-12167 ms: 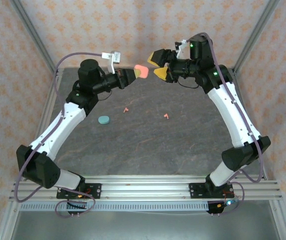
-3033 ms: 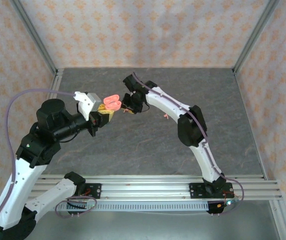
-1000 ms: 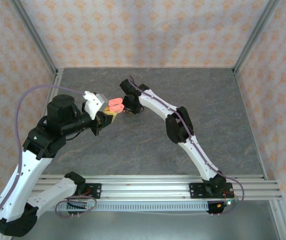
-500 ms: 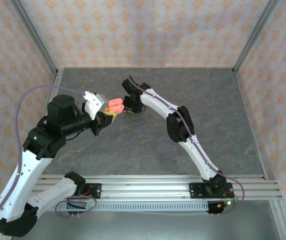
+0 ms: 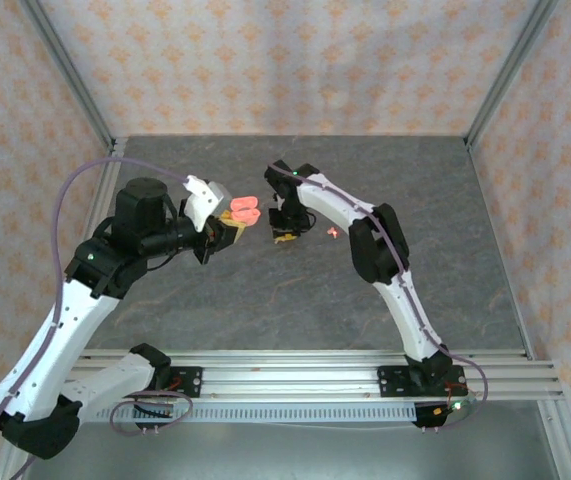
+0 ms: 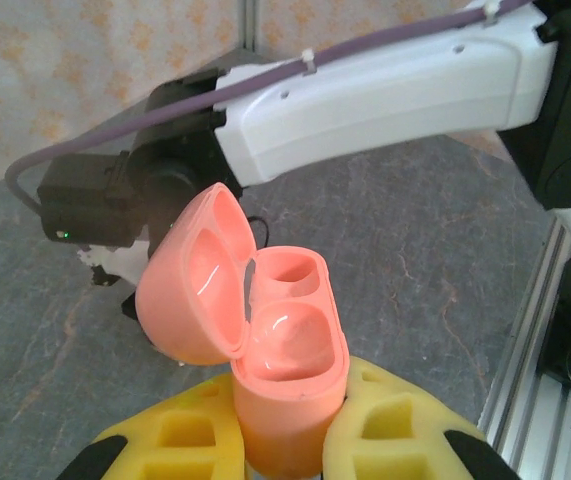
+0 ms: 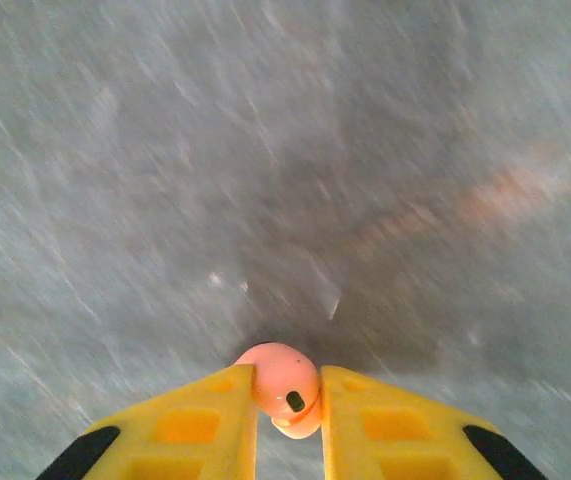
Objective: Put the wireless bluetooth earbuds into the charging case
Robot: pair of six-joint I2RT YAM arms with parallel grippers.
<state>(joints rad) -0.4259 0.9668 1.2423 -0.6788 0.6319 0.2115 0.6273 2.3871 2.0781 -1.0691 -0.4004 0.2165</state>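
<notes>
Right now, left gripper (image 6: 287,405) is clamped on the base of the pink charging case (image 6: 287,345), lid hinged open and wells facing up so the other arm can load it. Both wells look empty. Just beyond, right gripper (image 7: 286,380) pinches a pink earbud (image 7: 280,378) at its fingertips, pointed down at the table (image 5: 265,290). Second pink earbud (image 5: 334,232) lies loose nearby, to the right. Open lid stands between wells and right wrist, so it may crowd the approach
</notes>
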